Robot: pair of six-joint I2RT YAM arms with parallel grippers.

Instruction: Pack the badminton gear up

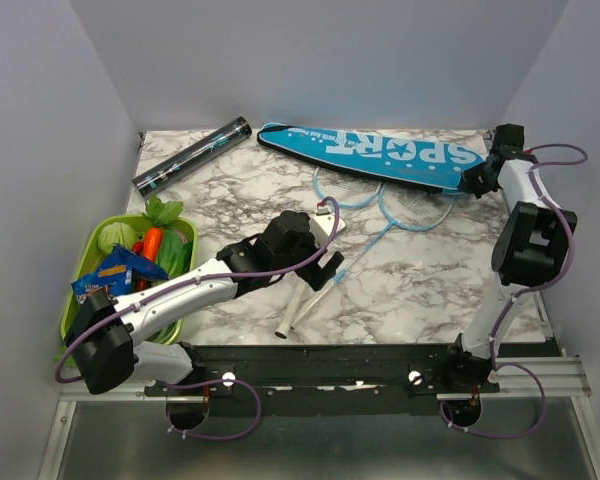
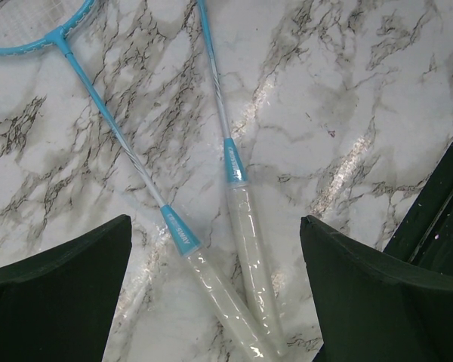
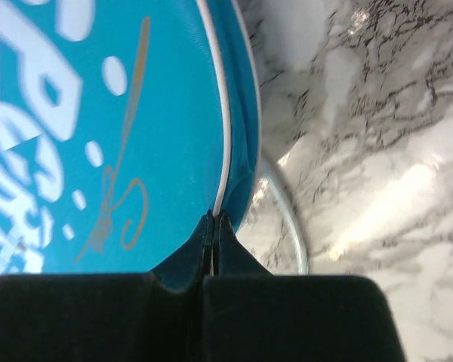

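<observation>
Grey walls (image 1: 310, 60) box in white marbled surface (image 1: 420, 280). Blue SPORT racket cover (image 1: 380, 152) is at far edge; right end lifted off table, clenched in right pincer (image 3: 211, 249), fingers pressed together on cover's piped rim. Two light-blue rackets (image 2: 241, 226) near centre, heads partly hidden under cover. White handles side by side between fingers of left pincer (image 2: 215, 286), which is spread wide, grasping nothing. Green basket (image 1: 72, 300) at left edge, partly behind left arm. Dark tube (image 1: 192, 155) at far left. Handle ends cut off in left wrist view.
</observation>
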